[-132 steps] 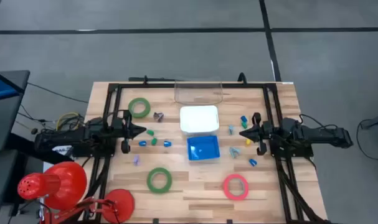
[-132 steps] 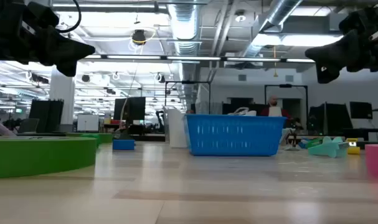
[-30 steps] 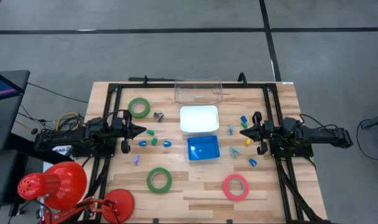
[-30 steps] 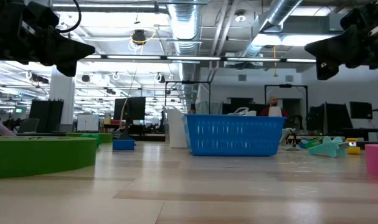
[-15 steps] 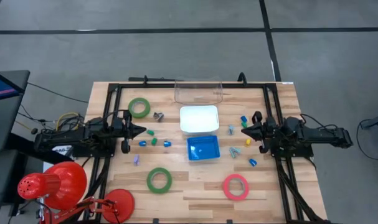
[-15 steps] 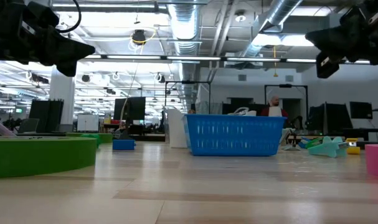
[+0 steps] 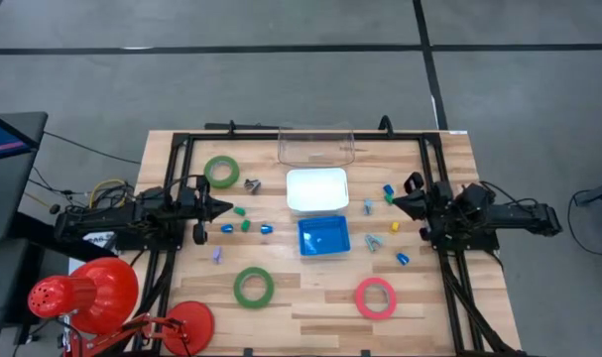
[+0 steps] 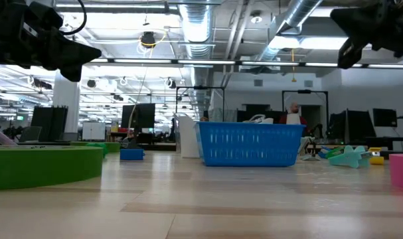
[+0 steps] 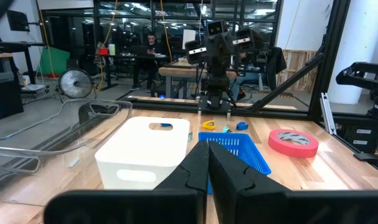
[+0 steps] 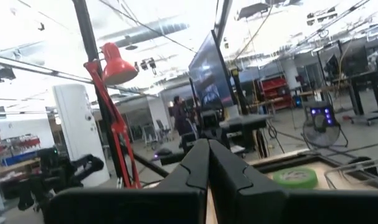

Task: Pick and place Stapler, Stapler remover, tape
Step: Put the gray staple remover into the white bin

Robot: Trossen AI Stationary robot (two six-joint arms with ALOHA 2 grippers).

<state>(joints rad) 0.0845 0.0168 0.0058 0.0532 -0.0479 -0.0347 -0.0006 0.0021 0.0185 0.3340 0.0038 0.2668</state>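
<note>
Three rings of tape lie flat on the wooden table: a green one at the far left, a green one near the front, and a pink-red one at the front right. A small grey clawed piece lies beside the far green ring, and a teal piece lies right of the blue basket. Which small piece is the stapler or the stapler remover I cannot tell. My left gripper hovers shut and level at the table's left. At the right, my right gripper hovers shut, tipped upward. Neither holds anything.
A white bin, a blue basket and a clear container stand in the table's middle. Small blue, green and yellow pieces lie scattered on both sides. A red lamp stands at the near left corner. A black frame rims the table.
My right gripper has tipped its fingertips upward, rolled a little and risen slightly, staying shut; in the low view it stands higher than before. My left arm has kept still, and nothing on the table has moved.
</note>
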